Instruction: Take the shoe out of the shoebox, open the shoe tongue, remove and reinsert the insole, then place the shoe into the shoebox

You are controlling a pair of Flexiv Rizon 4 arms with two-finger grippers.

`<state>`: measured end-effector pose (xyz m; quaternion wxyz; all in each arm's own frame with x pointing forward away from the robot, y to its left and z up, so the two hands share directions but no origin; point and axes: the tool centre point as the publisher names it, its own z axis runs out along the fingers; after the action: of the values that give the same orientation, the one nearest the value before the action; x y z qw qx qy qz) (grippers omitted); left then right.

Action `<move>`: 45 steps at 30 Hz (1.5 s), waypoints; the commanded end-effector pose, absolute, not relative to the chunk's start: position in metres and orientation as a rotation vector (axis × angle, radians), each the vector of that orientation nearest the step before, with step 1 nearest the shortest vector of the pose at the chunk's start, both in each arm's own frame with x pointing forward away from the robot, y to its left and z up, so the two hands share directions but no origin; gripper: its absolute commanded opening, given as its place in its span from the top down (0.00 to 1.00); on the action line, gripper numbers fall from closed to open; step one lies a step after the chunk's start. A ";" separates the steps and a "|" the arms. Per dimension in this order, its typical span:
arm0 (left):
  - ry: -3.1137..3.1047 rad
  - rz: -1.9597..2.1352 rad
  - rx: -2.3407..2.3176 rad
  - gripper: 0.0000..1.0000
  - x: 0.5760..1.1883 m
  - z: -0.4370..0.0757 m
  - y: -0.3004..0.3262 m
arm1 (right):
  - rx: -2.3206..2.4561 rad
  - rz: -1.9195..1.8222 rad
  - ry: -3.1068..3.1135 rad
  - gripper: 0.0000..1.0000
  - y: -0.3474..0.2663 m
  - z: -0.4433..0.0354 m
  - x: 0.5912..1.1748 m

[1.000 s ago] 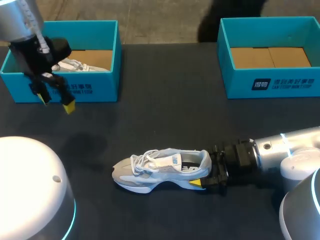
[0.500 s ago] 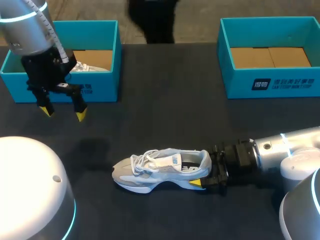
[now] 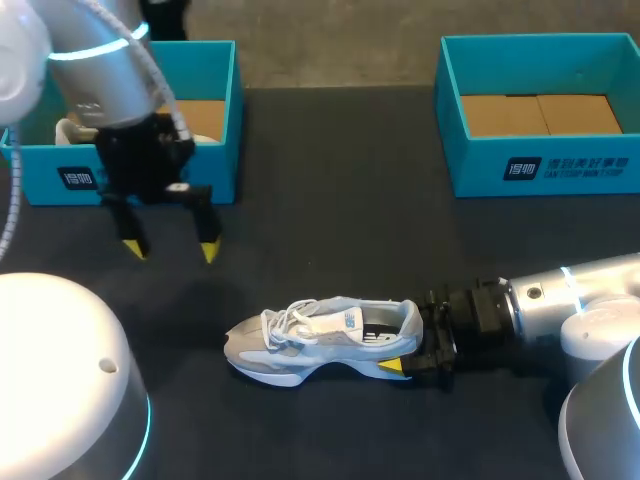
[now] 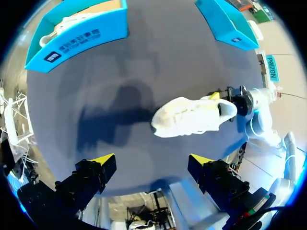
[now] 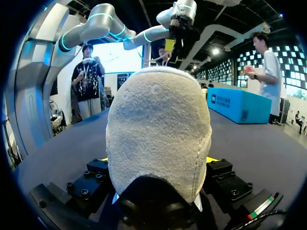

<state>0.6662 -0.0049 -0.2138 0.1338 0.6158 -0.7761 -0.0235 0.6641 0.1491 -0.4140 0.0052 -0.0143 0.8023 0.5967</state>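
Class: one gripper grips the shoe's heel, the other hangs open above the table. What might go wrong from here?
The right gripper holds the shoe by its heel alone, so a pull on the tongue may twist it loose.
The left gripper, open and apart from the shoe, may snag the laces instead of the tongue.
The left shoebox already holds another shoe; returning this one there may jam.

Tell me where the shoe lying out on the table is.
In the head view the shoe sits at the near middle of the table, toe pointing left, heel held by the right gripper; the left gripper hangs open back-left of its toe.
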 end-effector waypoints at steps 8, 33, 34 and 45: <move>-2.274 -0.087 1.795 0.00 0.660 -0.217 -0.023 | -0.043 1.865 2.513 1.00 0.151 -0.414 0.663; -2.444 -0.172 1.662 0.00 0.653 -0.243 -0.112 | -0.043 1.865 2.513 1.00 0.151 -0.414 0.663; -2.447 -0.177 1.656 0.00 0.654 -0.245 -0.116 | -0.043 1.865 2.513 1.00 0.151 -0.414 0.663; -2.486 -0.288 1.644 0.00 0.663 -0.260 -0.148 | -0.043 1.865 2.513 1.00 0.151 -0.414 0.663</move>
<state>0.6572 -0.1292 -0.2548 0.0798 0.5523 -0.8281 -0.0524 0.6641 0.1492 -0.4140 0.0052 -0.0143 0.8023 0.5968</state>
